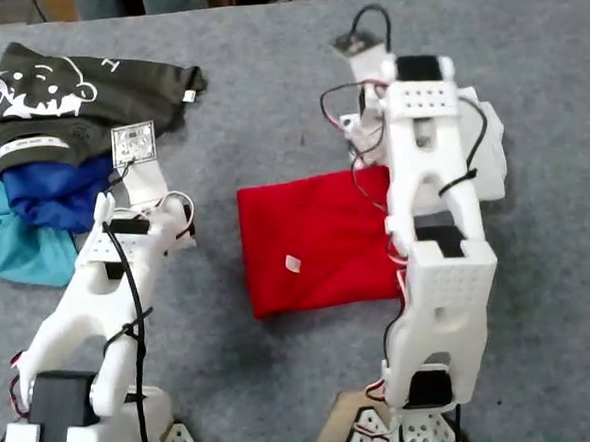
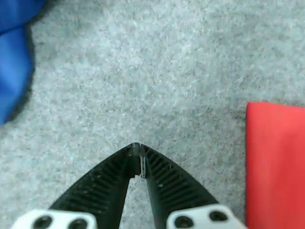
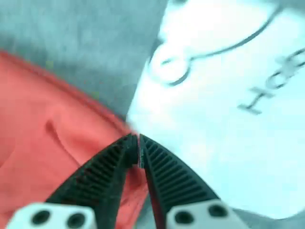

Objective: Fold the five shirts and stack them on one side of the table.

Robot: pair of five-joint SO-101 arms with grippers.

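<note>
A folded red shirt (image 1: 307,245) lies flat at the table's middle. Over its right edge stands my right arm (image 1: 427,173). In the right wrist view my right gripper (image 3: 138,145) is shut, its tips at the line where the red shirt (image 3: 52,157) meets a white shirt (image 3: 228,109). The white shirt (image 1: 490,159) lies partly under that arm. My left gripper (image 2: 138,152) is shut on nothing above bare grey table, between a blue shirt (image 2: 14,57) and the red shirt (image 2: 276,162). At the far left, a dark printed shirt (image 1: 77,89), the blue shirt (image 1: 53,191) and a teal shirt (image 1: 16,248) lie heaped.
A grey felt-like cover (image 1: 268,102) spreads over the whole table. Open room lies at the back middle and along the front between the two arm bases (image 1: 88,434). A brown board (image 1: 338,434) shows at the front edge.
</note>
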